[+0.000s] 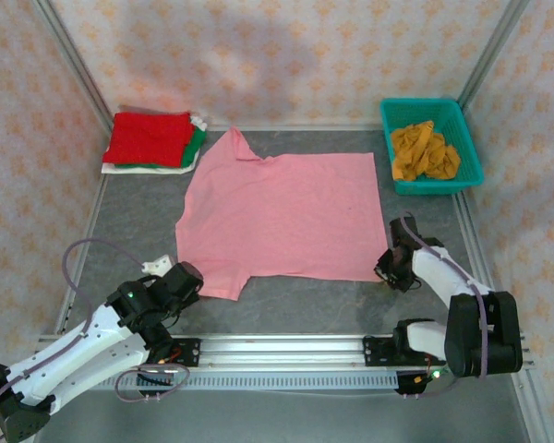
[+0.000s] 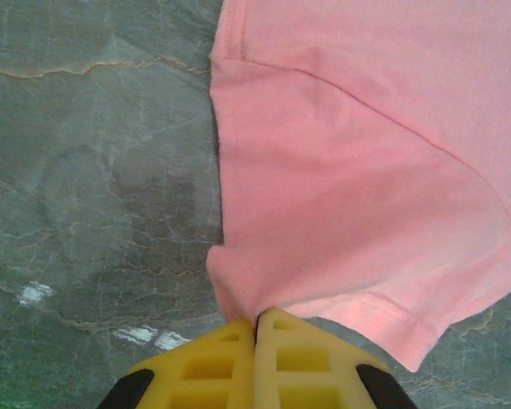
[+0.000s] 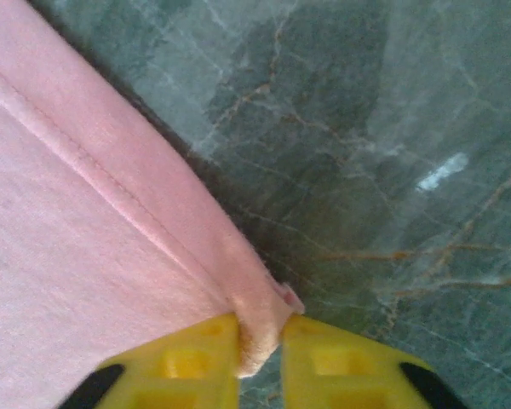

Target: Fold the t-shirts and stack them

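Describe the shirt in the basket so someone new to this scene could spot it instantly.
At the far right corner of the table stands a teal basket. Inside lies the mustard-orange t-shirt, crumpled in a heap. Unlike it, the pink t-shirt lies spread flat mid-table and the red-topped stack sits folded at the far left.

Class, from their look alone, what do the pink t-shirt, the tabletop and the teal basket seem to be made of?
Pink t-shirt: soft matte knit cloth, likely cotton; stitched hems, wrinkles. Tabletop: grey, veined, slightly glossy, marble-look; real stone or print, unclear. Teal basket: probably moulded plastic; uniform lattice walls.
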Tool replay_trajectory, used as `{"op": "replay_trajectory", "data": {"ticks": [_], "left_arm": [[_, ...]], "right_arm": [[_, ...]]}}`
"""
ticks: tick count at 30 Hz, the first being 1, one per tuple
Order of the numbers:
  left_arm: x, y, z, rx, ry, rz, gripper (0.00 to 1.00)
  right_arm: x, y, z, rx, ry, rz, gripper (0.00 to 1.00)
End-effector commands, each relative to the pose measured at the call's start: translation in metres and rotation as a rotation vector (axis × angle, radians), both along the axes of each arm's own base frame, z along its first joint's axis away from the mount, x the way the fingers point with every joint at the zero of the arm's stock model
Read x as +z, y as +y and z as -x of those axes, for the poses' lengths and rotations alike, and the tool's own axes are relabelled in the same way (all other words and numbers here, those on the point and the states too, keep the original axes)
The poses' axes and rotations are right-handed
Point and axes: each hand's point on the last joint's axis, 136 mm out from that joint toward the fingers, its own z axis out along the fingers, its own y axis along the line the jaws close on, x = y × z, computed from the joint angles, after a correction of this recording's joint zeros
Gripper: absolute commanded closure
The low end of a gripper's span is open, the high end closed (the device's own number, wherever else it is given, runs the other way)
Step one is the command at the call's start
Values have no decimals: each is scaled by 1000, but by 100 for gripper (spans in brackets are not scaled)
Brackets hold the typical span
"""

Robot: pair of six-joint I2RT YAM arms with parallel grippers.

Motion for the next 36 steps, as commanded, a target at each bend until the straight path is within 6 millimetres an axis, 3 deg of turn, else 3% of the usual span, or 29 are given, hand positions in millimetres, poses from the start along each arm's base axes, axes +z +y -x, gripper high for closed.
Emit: {"op": "replay_trajectory", "data": {"ticks": [1,4,12,18,25,32,36], "left_arm": [[16,-11,-17,-61,-92,7,100],[26,-8,-18,-88,-104,-23,100],[44,-5,-12,-90,-180,52,100],[84,-2,-17,-158,-252,6,100],[131,-2,-44,-207,-292,-165,100],[130,-7,-89,-253,-171,-135,100],[133,-11,-120,-324,-135,-205,100]], "right_arm": [[12,2,-23,13,-121,-7,90],[25,2,-23,12,-167,-10,100],[45,7,-18,8,-246,-46,100],[71,8,-20,29,-325,-45,100],[99,6,-43,116,-386,19,100],[102,2,-71,159,-370,84,100],[100,3,-88,187,-353,104,100]]}}
